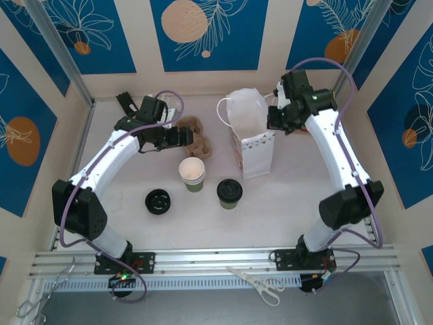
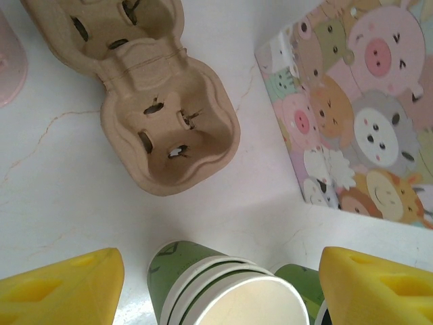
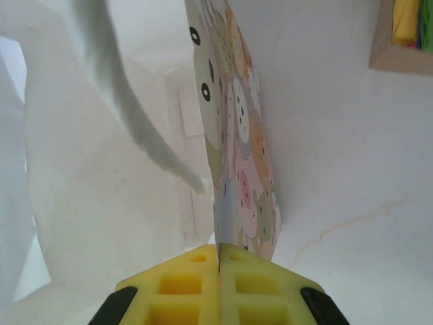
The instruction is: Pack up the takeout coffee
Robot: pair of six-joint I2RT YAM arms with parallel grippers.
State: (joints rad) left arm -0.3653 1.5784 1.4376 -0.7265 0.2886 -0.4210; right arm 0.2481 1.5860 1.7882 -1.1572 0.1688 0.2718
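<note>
one takeout coffee (image 1: 229, 192) beside stacked cups (image 1: 192, 173), right jaws pinching bag (image 1: 258, 153), left jaws spread

Two white robot arms w/ black joints & black bases: left arm (image 1: 108, 152), right arm (image 1: 331, 145). Lilac cable loops along each. Small green light near right wrist. Jaws carry yellow pads (image 2: 61, 288) w/ square moulded recesses.

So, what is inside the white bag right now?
Inside the white bag I see plain white walls and a handle hanging across the opening. The bottom is covered by the walls. The takeout coffee stands outside it, on the table.
</note>
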